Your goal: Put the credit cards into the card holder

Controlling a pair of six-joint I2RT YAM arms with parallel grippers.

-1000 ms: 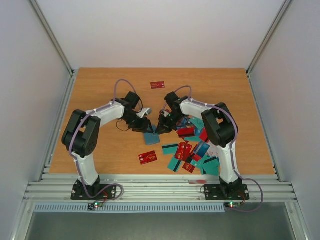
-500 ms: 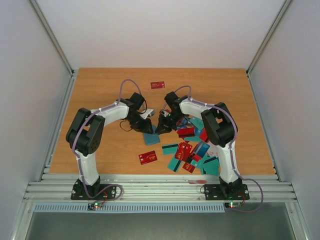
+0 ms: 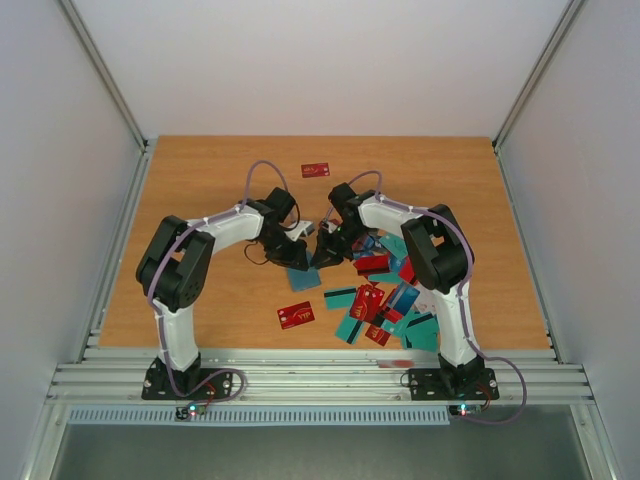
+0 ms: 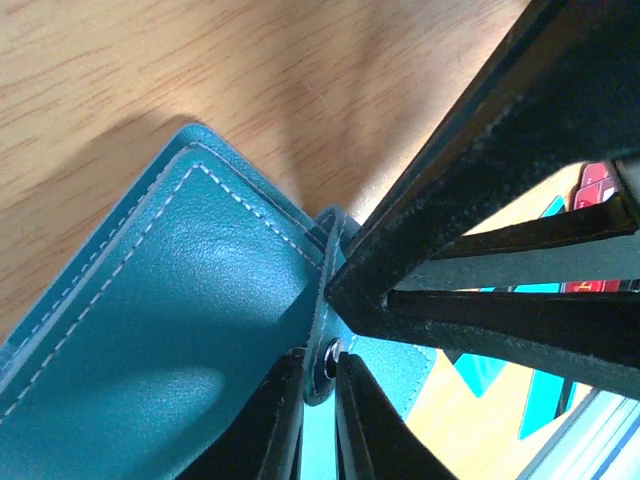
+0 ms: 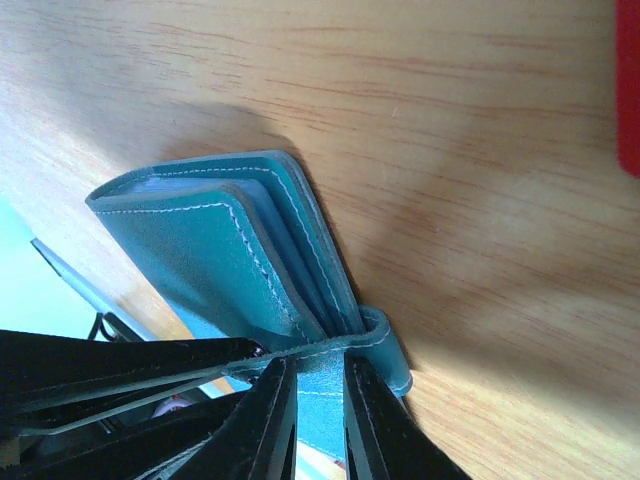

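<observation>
I judge I'm opening the card holder (image 4: pixel 170 300), with left claw (image 4: pixel 322 368) and right claw (image 5: pixel 320 375) both clamped narrowly on it; next, spread it apart.

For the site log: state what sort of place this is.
Probably a robot lab test cell: two arms bolted to an aluminium frame, a wooden table, plain white panels enclosing it.

The left arm (image 3: pixel 225 224) swings to the right, so its dark elbow block now sits further in over the counter (image 3: pixel 200 180), and its purple cable (image 3: pixel 262 168) loop shifts to the right too. The left end effector (image 3: pixel 298 251) draws closer to the right end effector (image 3: pixel 325 251), narrowing the gap between them above the card holder (image 3: pixel 303 275).
</observation>
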